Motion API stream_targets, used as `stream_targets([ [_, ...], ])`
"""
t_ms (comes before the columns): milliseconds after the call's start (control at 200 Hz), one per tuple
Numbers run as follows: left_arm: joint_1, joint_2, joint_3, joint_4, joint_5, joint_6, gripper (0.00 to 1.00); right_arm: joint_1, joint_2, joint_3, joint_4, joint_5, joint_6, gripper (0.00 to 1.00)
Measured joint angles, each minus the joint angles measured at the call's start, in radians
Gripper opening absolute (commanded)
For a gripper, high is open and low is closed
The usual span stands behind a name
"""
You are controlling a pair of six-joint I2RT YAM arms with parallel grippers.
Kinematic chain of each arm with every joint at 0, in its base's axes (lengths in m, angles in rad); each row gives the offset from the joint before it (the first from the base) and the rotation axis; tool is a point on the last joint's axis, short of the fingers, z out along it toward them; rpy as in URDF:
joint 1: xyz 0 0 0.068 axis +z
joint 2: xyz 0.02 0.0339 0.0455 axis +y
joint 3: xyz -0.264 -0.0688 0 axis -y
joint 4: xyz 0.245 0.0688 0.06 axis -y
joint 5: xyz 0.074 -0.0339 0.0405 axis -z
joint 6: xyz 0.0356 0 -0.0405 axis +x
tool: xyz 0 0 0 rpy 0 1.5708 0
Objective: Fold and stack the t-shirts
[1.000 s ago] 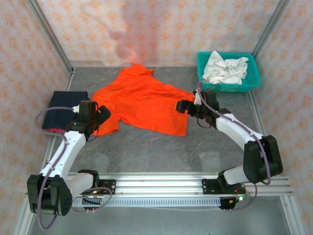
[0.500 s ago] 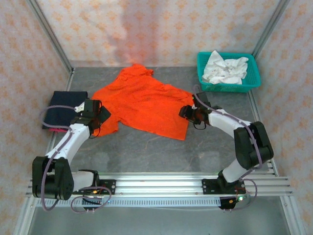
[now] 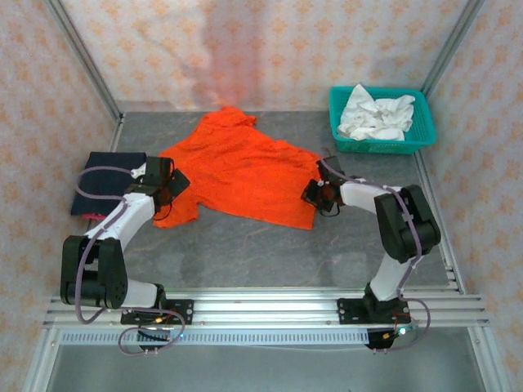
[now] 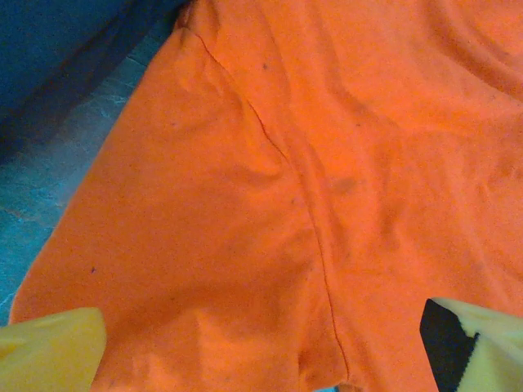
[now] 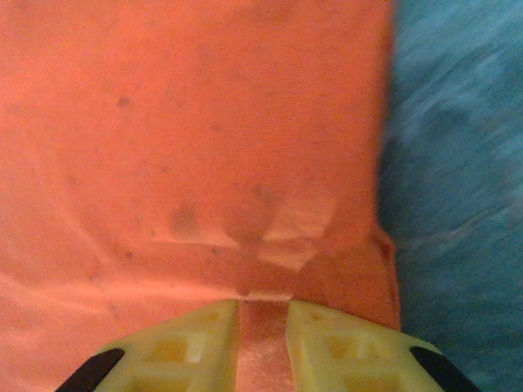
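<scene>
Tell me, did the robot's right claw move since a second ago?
Yes. The right gripper moved down to the table and pinched the edge of the orange t-shirt.

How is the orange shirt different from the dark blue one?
The orange shirt lies spread open and wrinkled mid-table; the navy shirt sits folded in a neat block at the left edge. The orange shirt covers far more table than the navy shirt. The right tool pinches the orange shirt's edge; no tool holds the navy shirt. Both lie on the grey table.
</scene>
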Motion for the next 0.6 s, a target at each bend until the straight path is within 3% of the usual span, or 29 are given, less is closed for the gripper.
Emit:
stream_targets([
  [295, 0.0, -0.005, 0.005, -0.011, 0.012, -0.002, 1.0, -0.159, 0.138, 0.188, -0.015, 0.018, -0.024, 0.25],
  [370, 0.0, -0.021, -0.002, -0.023, 0.011, -0.011, 1.0, -0.169, 0.153, 0.22, -0.025, 0.019, -0.043, 0.33],
  [500, -0.003, -0.08, -0.07, -0.03, 0.035, -0.064, 0.96, -0.17, 0.135, 0.219, -0.023, -0.002, -0.068, 0.61],
  [600, -0.048, -0.104, -0.12, -0.054, 0.033, -0.109, 0.86, -0.169, 0.069, 0.165, 0.005, -0.024, -0.074, 0.69],
])
